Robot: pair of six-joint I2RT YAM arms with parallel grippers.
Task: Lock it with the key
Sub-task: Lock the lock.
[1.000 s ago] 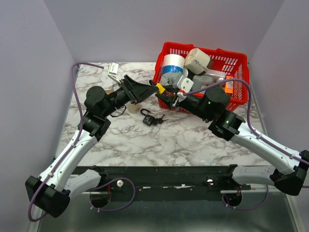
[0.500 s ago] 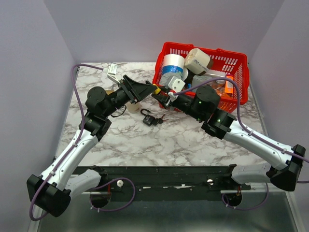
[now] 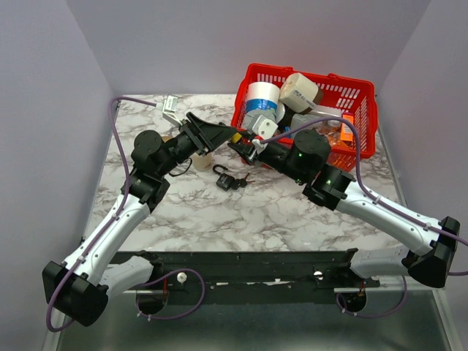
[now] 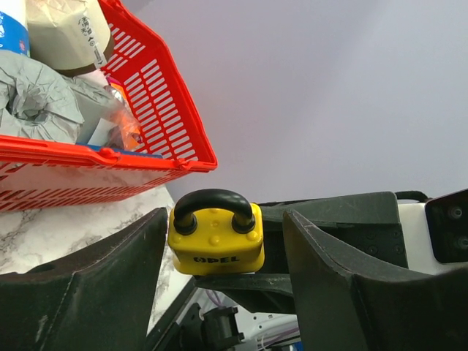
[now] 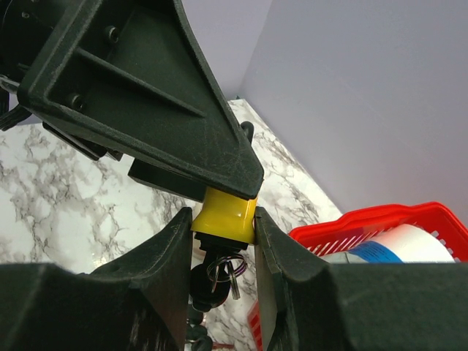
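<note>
Right tool point(image 5: 223, 219): closed on the yellow padlock point(image 5: 223, 214); one finger point(image 5: 164, 270) presses each side face of the lock body, no gap visible in the right wrist view.
Left tool point(image 4: 227, 219): jaws apart, not clamping. The padlock sits in the space between them, touching or nearly touching one finger point(image 4: 110, 278), with a clear gap to the other.
Yellow padlock: held off the bench point(image 3: 278, 212), between the tips of both tools where the two arms meet. Black shackle up in the left wrist view, lettering "OPEL" on the body. Whether the shackle is pressed home cannot be read.
Keys point(image 5: 221, 272): a ring of keys hangs just under the padlock, between the right tool's fingers. Whether a key is seated in the keyhole cannot be told.
Tool-to-tool: a broad black finger of the left tool lies directly over the top of the padlock in the right wrist view.
Black padlock point(image 3: 225, 179): lying on the bench just below both tools, apart from them.
Red basket point(image 4: 110, 155): beside the right tool on its far side, filled with tape rolls and wrapped items.
</note>
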